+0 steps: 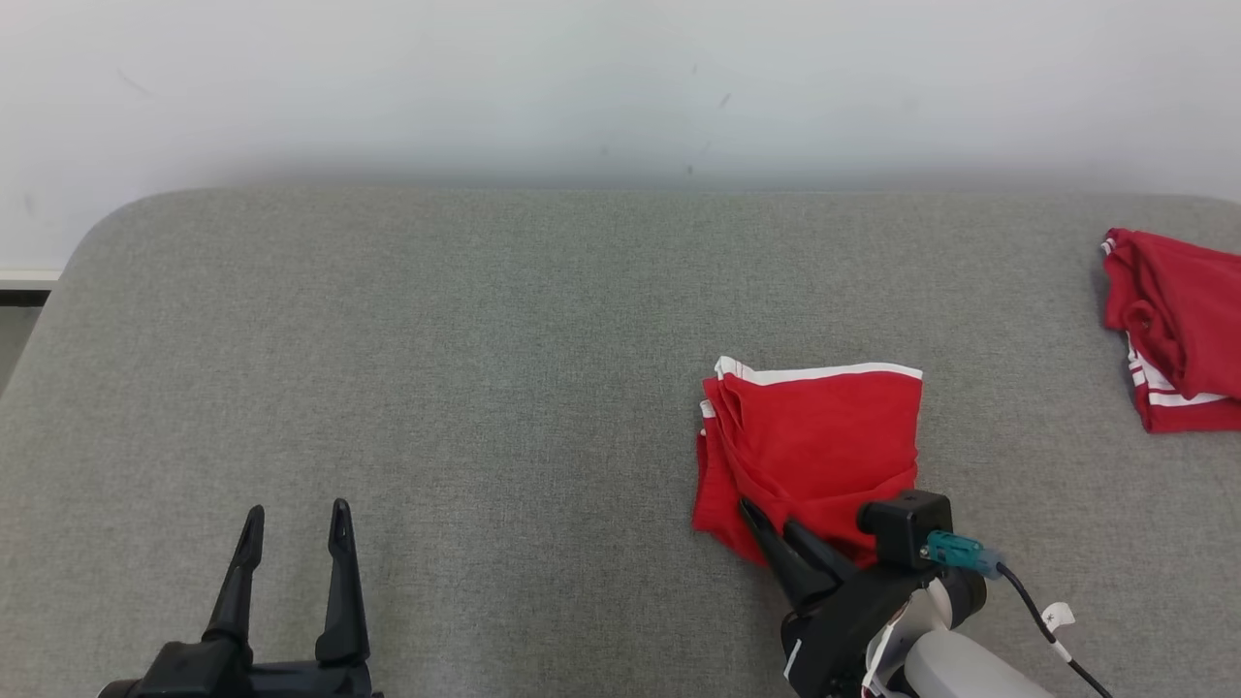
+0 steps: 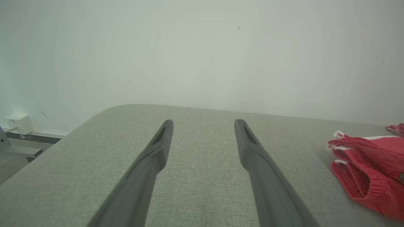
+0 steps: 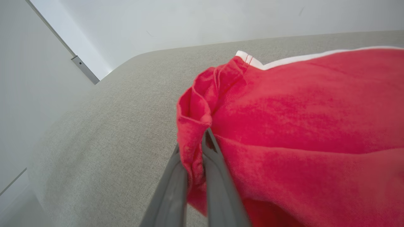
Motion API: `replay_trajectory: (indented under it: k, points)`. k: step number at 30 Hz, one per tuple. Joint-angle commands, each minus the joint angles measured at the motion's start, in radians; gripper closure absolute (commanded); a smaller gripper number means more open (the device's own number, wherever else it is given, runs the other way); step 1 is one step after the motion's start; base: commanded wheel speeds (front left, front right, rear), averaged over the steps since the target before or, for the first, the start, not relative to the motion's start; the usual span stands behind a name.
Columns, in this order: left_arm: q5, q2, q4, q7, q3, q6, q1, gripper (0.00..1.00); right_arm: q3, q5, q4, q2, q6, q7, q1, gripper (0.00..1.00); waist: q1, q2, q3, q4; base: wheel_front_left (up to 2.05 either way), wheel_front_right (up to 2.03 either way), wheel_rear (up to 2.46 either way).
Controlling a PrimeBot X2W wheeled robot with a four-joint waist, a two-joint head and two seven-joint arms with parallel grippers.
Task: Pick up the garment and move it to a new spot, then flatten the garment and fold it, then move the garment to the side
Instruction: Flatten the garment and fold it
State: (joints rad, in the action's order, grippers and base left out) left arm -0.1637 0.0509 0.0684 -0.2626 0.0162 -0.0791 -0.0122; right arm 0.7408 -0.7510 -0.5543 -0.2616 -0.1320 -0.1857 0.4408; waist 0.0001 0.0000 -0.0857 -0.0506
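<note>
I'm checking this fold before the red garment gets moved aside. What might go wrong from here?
1. The right claw pinches a bunched edge of the folded garment; pulling there may drag the layers apart.
2. A second garment lies farther right on the table; sliding that way may bump it.
3. The left claw sits open, far off, so nothing steadies the fold.

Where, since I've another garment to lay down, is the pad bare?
The grey pad is bare from its left edge to the folded red garment, beyond the open left gripper. A narrower strip lies between that garment and the second red garment. Crowded where the right gripper pinches it.
</note>
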Motion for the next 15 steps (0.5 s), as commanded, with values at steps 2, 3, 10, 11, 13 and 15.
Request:
replay_trajectory:
  k: [2, 3, 10, 11, 13, 15]
  points:
    - [-0.006, -0.001, 0.003, -0.003, -0.004, 0.007, -0.010, 0.00, 0.002, 0.013, -0.024, 0.018, 0.003, -0.020, 0.007, 0.20, -0.0001, 0.0000, -0.002, -0.003, 0.00, 0.00, 0.00]
    - [-0.006, -0.001, 0.002, -0.003, -0.004, 0.007, -0.009, 0.00, 0.003, 0.013, -0.025, 0.021, 0.003, -0.028, 0.009, 0.00, -0.0001, 0.0000, -0.002, -0.002, 0.00, 0.00, 0.00]
    - [-0.009, -0.001, -0.004, -0.003, 0.004, 0.015, 0.004, 0.00, -0.074, 0.011, 0.034, -0.042, 0.003, -0.073, 0.026, 0.00, -0.0001, 0.0000, -0.003, 0.012, 0.00, 0.00, 0.00]
    - [-0.009, -0.001, -0.005, -0.003, 0.005, 0.016, 0.004, 0.00, -0.099, 0.010, 0.048, -0.055, 0.003, -0.077, 0.027, 0.00, -0.0001, 0.0000, -0.004, 0.015, 0.00, 0.00, 0.00]
    - [-0.010, -0.001, -0.005, -0.003, 0.003, 0.016, 0.001, 0.00, -0.155, 0.005, 0.067, -0.082, 0.003, -0.079, 0.020, 0.00, -0.0001, 0.0000, -0.007, 0.018, 0.00, 0.00, 0.00]
    - [-0.010, -0.001, -0.007, -0.003, -0.001, 0.017, -0.005, 0.00, -0.222, 0.009, 0.081, -0.101, 0.003, -0.079, 0.011, 0.00, -0.0001, 0.0000, -0.011, 0.018, 0.00, 0.00, 0.00]
